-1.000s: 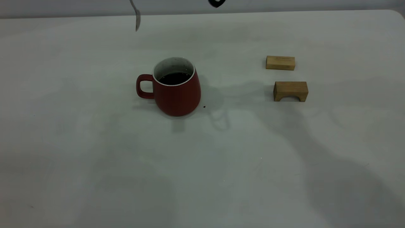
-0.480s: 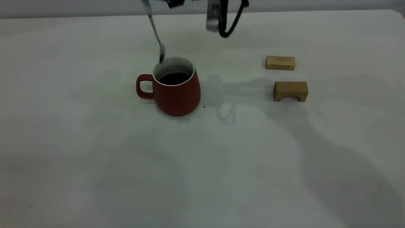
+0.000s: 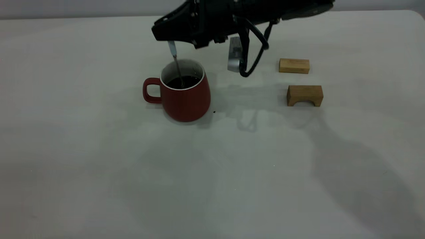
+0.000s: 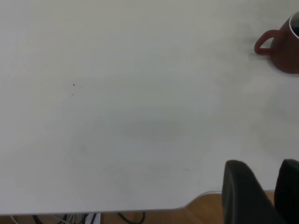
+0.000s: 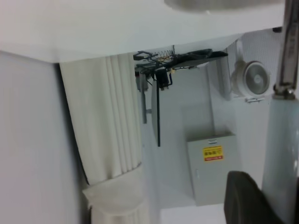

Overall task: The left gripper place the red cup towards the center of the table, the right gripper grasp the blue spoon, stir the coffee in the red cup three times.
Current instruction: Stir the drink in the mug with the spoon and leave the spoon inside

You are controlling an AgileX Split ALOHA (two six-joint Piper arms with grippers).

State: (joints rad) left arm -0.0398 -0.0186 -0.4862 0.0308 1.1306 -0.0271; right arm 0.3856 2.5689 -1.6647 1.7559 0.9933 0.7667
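Observation:
The red cup [image 3: 186, 98] stands upright near the table's [image 3: 99, 166] middle, handle to the left, with dark coffee [image 3: 186, 80] inside. My right gripper [image 3: 170, 42] hovers just above the cup's rim, shut on the blue spoon [image 3: 176, 64]. The spoon hangs steeply down and its bowl is dipped in the coffee, hidden by the liquid. In the right wrist view the spoon's pale handle [image 5: 280, 154] lies beside a black finger [image 5: 245, 200]. My left gripper [image 4: 265, 165] is parked over the table's edge, far from the cup [image 4: 282, 44], open and holding nothing.
Two tan wooden blocks lie right of the cup: a flat one [image 3: 294, 65] and an arched one [image 3: 304, 95]. The right arm's grey-white box [image 3: 234, 54] and cable loop hang between cup and blocks. A small dark speck [image 3: 214, 112] lies by the cup.
The right arm has come down into view from the far edge. The spoon moved right and down, from above the cup's left side into the coffee. The cup has not moved.

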